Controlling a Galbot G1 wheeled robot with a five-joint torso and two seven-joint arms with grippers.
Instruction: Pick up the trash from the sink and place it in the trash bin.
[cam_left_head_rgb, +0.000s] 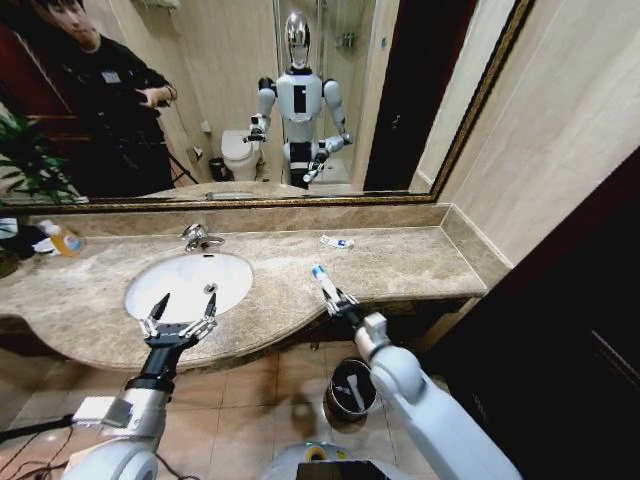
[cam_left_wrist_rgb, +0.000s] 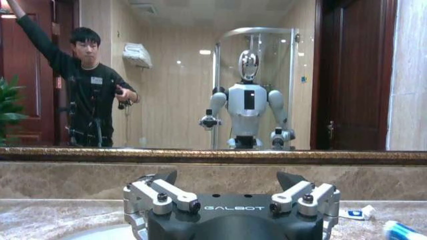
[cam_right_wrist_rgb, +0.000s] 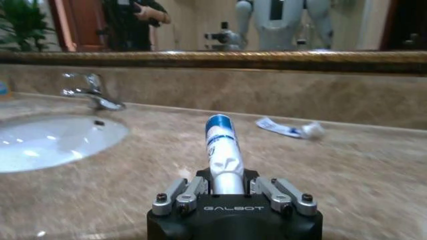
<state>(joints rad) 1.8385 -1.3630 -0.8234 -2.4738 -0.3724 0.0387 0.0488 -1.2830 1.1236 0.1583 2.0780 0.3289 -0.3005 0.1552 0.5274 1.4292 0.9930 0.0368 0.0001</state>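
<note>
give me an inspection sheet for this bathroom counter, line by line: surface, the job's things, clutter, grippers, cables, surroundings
Surface: beige-brown marble counter, white sink with chrome tap.
Job's things: white tube with blue marks held by the right gripper; flat white packet on the counter by the backsplash; black trash bin on the floor below the counter edge.
Clutter: clear bottle of orange liquid at the counter's left end.
Grippers: left gripper open over the sink's front rim; right gripper shut on the tube, above the counter edge.
Cables: nothing seen on the counter.
Surroundings: wall mirror, plant, tiled floor.
</note>
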